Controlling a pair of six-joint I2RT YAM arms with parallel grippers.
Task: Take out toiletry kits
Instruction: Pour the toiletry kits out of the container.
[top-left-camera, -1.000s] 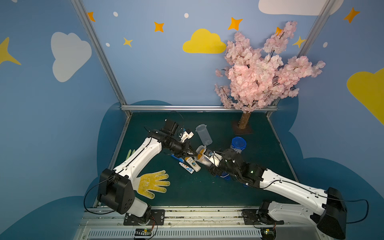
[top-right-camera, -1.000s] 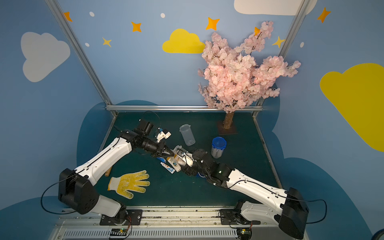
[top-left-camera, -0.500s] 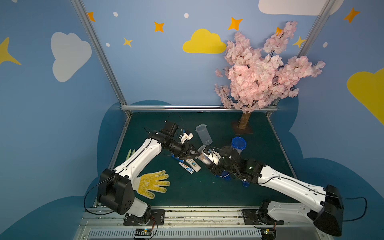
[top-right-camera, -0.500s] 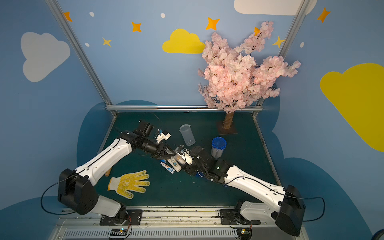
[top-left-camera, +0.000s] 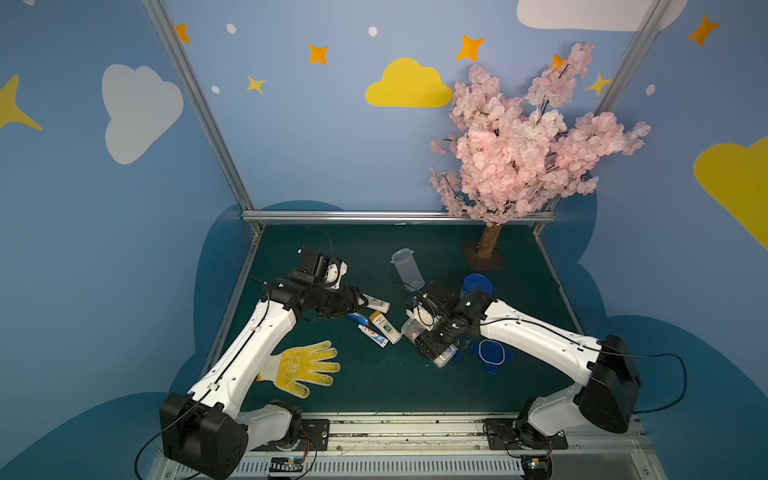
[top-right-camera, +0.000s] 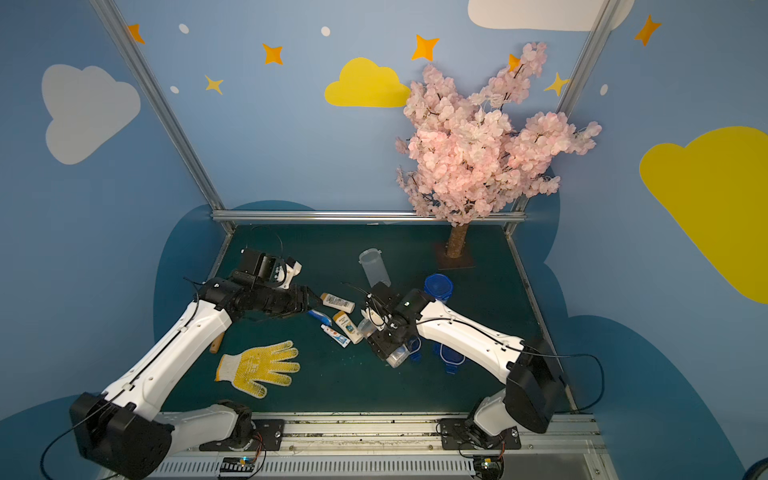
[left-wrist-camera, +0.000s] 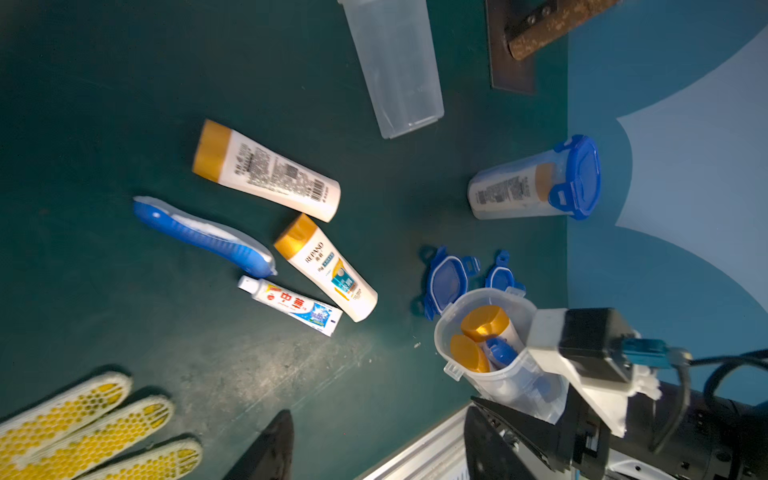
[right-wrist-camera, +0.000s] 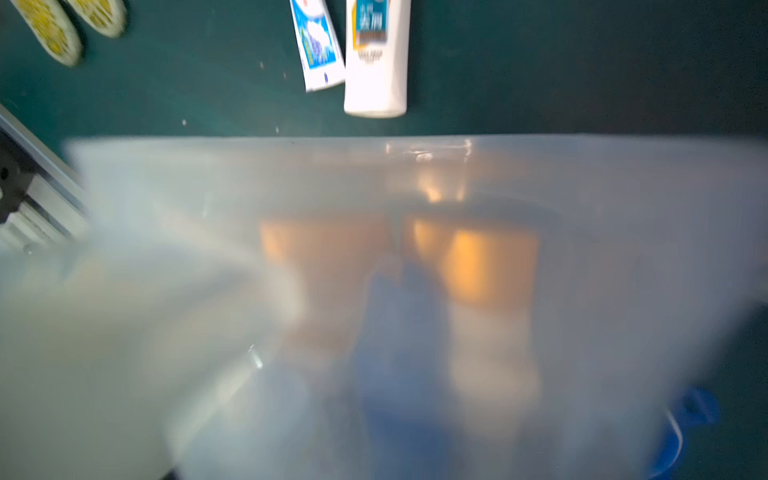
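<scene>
Over the green surface (top-left-camera: 374, 386), a tilted jar (left-wrist-camera: 519, 386) of toiletries (left-wrist-camera: 484, 324) is clamped by the right end effector (top-left-camera: 434, 343), likely for emptying; the left end effector (top-left-camera: 359, 302) is spread.

Blue walls (top-left-camera: 291, 145) painted with white and yellow clouds (top-left-camera: 407, 85) and orange stars (top-left-camera: 318, 54) enclose a dark green desk (top-left-camera: 374, 386); silver frame posts (top-left-camera: 199, 108) rise at its back corners, and a pink blossom tree (top-left-camera: 528, 145) stands far right under even light
</scene>
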